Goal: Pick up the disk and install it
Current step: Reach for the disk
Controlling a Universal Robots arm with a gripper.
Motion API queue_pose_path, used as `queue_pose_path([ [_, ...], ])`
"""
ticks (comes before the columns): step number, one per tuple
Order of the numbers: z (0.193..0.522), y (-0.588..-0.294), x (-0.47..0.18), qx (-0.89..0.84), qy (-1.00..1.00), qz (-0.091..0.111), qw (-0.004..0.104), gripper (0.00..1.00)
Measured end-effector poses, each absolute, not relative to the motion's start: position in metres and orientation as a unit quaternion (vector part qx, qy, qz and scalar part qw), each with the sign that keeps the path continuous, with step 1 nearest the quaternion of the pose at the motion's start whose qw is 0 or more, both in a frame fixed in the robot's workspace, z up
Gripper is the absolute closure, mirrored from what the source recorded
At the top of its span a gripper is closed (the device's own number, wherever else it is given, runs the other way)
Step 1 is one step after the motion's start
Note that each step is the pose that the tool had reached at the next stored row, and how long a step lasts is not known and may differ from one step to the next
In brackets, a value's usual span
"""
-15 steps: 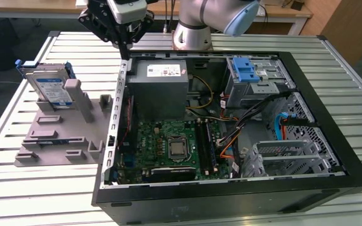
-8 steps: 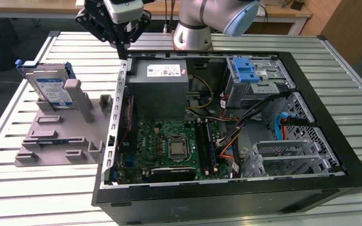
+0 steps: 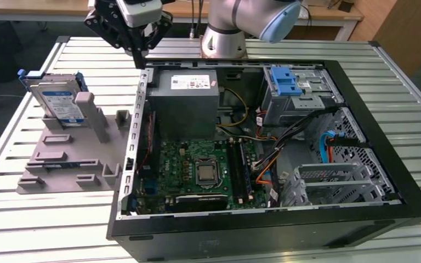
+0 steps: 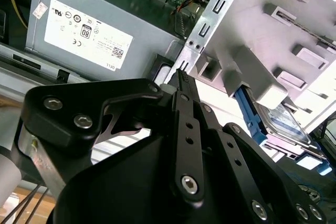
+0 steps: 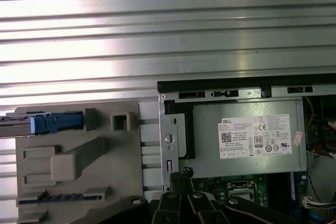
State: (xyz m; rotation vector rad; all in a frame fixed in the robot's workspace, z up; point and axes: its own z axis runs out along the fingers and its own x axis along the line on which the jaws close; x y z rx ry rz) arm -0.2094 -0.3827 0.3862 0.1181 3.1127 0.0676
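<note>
The disk (image 3: 57, 99), a silver drive with a white-and-blue label in a blue bracket, stands on edge in a grey holder (image 3: 68, 159) on the exterior view's left, beside the open computer case. In the first wrist view its blue end handle (image 5: 52, 123) shows edge-on. The second wrist view has the disk (image 4: 283, 121) behind a grey post of the holder. My gripper (image 3: 138, 53) hangs above the case's back left corner, right of the disk and apart from it. Its fingers meet at a point (image 4: 181, 74) with nothing between them.
The open computer case (image 3: 386, 159) lies on a slatted metal table (image 3: 35, 219). Inside it are a grey power-supply box (image 3: 188, 101), a green mainboard (image 3: 203, 170), loose cables and a metal drive bay with a blue latch (image 3: 289, 82). The arm's base (image 3: 223, 38) stands behind the case.
</note>
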Motion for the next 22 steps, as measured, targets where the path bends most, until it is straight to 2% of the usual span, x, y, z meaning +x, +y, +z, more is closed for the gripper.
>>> queue_pose_path([
  [22,0.384,-0.379,-0.223,0.038,0.999,0.022,0.013,0.89],
])
